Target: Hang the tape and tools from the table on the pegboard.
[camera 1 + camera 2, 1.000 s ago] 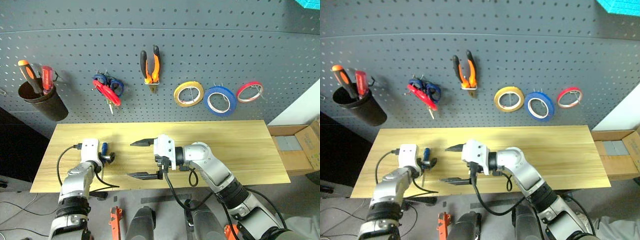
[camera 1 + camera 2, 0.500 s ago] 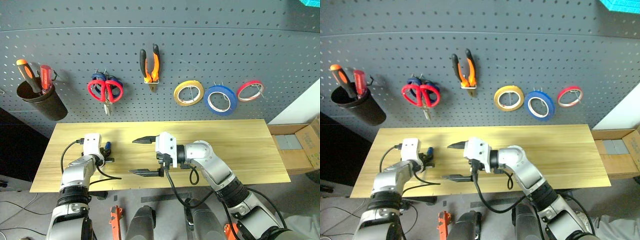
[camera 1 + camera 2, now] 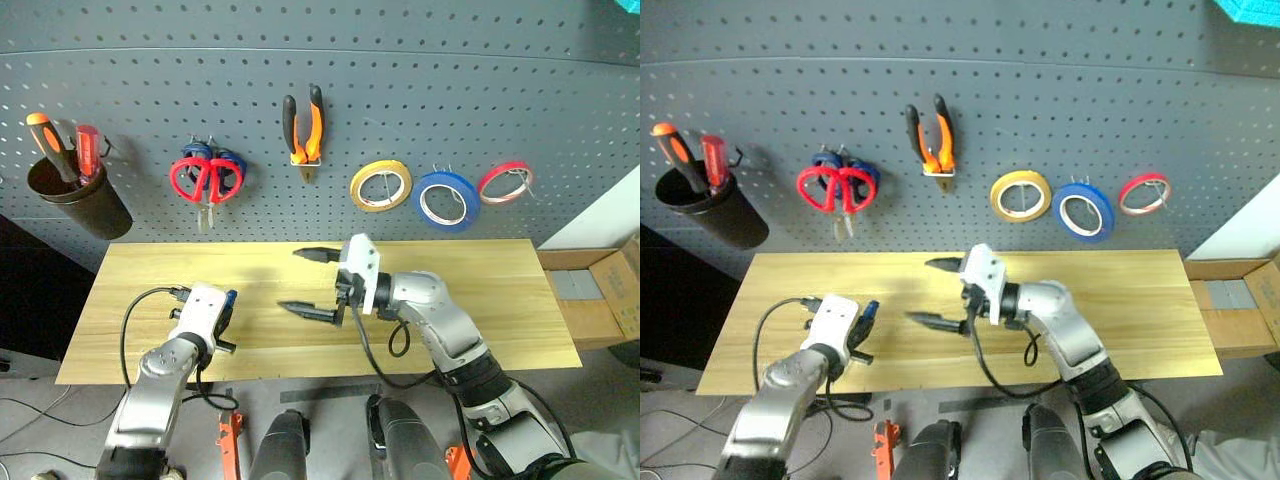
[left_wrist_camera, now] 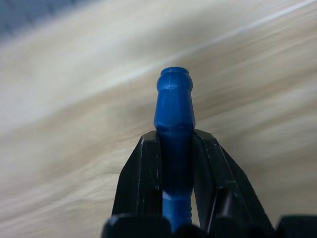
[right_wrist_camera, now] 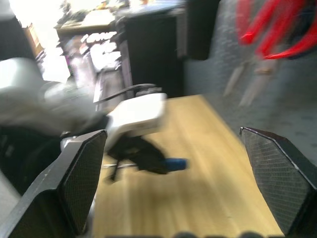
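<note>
left gripper lifts off surface, fingers now pinching blue screwdriver | right gripper fingers spread, empty | tape, pliers, red scissors on pegboard | screwdriver left to hang

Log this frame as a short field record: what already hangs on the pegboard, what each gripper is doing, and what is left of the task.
pegboard: pliers, red-handled scissors, yellow tape, blue roll, red roll all hung
cup: on the pegboard, holds orange and red screwdrivers
left gripper: shut on the blue-handled screwdriver, above the table
right gripper: open, holding nothing, over the table's middle
left to do: hang the blue-handled screwdriver
</note>
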`<state>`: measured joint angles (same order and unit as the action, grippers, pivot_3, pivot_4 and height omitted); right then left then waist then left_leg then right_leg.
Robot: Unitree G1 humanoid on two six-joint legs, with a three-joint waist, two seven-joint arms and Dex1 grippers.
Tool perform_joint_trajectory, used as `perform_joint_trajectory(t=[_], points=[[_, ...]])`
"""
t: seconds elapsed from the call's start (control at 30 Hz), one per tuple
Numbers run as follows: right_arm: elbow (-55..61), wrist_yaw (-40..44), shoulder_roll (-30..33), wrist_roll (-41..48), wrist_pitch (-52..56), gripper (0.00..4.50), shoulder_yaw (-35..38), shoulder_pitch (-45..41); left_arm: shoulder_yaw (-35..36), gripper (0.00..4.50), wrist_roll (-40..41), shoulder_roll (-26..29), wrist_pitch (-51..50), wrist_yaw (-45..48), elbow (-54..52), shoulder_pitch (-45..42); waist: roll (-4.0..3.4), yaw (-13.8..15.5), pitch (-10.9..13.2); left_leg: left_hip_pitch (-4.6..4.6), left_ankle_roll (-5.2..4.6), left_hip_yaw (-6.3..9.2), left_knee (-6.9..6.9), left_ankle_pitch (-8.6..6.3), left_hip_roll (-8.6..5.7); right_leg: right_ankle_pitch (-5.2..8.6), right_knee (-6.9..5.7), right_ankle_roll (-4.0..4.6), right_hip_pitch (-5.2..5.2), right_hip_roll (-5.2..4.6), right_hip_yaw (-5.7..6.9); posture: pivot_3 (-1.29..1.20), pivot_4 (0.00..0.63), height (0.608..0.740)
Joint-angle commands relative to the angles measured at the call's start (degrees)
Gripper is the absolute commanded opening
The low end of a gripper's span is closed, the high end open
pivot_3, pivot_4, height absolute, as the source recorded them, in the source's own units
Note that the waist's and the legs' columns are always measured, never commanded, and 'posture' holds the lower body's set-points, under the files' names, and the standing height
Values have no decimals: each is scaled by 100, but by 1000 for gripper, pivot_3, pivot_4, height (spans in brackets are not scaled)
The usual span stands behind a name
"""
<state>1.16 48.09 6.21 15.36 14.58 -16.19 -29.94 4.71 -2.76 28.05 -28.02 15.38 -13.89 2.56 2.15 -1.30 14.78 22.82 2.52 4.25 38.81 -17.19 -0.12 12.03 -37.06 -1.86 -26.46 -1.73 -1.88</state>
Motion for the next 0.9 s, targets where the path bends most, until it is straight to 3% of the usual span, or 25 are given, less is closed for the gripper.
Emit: perform_joint_trajectory(t=[0.03,0.2,0.4,0.5,0.73,0.9], points=[[668,-473,-296,508,513,4500,338,-126,893,478,-691,452,356,-669,-1178,-317,4,44,-62,5,3,8,-1,2,0,-3,1,5,0,0,11,71,117,740],[684,-880,-716,630,728,4500,393,-413,1492,478,-841,1000,1028,-896,-868,-1107,-22,114,-280,-13,25,16,-3,17,-16,-25,8,30,33,23,87,94,99,740],[416,-1030,-1091,568,578,4500,334,-759,1566,478,-636,1541,1900,-952,1027,-2879,-6,152,-362,-62,21,21,-4,28,-10,-29,-7,37,79,67,103,94,100,740],[326,-1028,-1097,512,501,4500,326,-779,1496,478,-441,1554,2325,-842,1885,-3479,-1,179,-365,-100,19,24,-5,29,-13,-29,3,37,117,67,108,81,106,740],[412,-1124,-978,447,527,4500,334,-691,1501,478,-150,1686,3164,-854,3849,-4692,0,148,-366,-90,40,21,-4,41,-13,-28,0,39,104,65,106,59,131,740],[480,-1183,-917,421,577,4500,300,-621,1561,478,255,1548,3303,-675,4701,-5090,-1,114,-366,-91,26,18,-4,33,-15,-28,0,39,104,64,104,46,145,740]])
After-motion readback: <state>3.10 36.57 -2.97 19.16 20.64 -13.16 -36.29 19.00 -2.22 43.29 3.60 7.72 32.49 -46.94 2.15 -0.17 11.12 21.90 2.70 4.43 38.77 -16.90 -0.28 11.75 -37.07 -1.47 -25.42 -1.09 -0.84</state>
